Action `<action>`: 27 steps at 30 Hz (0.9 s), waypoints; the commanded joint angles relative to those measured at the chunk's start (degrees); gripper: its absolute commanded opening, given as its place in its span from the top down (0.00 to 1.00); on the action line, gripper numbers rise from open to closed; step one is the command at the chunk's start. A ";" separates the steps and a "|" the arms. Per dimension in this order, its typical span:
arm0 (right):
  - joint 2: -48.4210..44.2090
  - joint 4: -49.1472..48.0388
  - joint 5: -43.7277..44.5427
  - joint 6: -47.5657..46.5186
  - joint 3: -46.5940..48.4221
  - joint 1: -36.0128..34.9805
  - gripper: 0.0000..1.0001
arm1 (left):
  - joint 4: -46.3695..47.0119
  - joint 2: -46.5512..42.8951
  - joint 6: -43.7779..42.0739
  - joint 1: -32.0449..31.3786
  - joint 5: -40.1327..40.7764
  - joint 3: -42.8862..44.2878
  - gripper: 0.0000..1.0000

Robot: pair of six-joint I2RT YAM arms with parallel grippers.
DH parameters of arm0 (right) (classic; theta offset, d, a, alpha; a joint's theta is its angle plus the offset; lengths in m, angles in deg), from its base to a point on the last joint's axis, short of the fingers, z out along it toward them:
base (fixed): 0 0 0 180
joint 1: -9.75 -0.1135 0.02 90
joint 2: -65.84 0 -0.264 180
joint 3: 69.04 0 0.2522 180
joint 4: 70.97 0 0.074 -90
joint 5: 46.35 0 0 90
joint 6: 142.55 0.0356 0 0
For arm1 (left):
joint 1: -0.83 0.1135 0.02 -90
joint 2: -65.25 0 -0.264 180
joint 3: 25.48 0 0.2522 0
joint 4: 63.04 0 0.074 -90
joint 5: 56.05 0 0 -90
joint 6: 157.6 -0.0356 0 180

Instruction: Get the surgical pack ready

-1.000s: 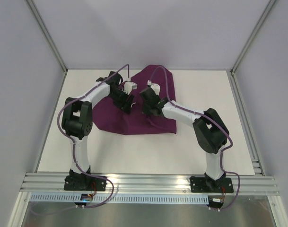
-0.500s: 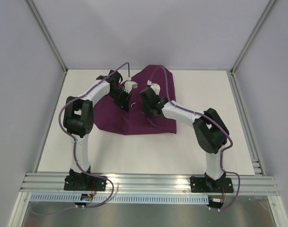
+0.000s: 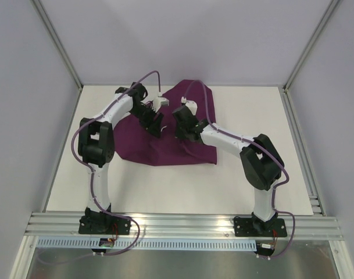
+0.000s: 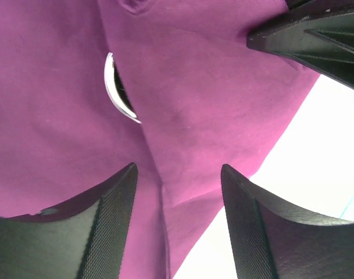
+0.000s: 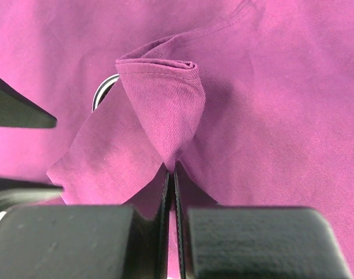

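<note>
Purple cloth [image 5: 252, 116] looks limp and light, best pinched at folds: right gripper [image 5: 172, 174] jaws clamp one mid-frame; left gripper [image 4: 178, 171] jaws gape above it.

A white table [image 3: 235, 174] sits between pale lilac walls [image 3: 182, 35], with an aluminium rail [image 3: 182, 224] along its near edge.
</note>
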State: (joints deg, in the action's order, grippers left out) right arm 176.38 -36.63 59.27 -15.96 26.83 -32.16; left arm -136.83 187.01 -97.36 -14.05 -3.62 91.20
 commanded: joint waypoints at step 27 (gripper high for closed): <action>-2.34 -2.38 1.96 -1.26 0.33 -0.01 0.99 | -5.99 7.18 -3.14 2.66 -13.42 5.72 1.00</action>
State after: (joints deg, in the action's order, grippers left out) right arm 176.38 -36.61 59.47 -16.26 26.61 -32.16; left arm -146.89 195.23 -104.24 -11.21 -15.48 94.02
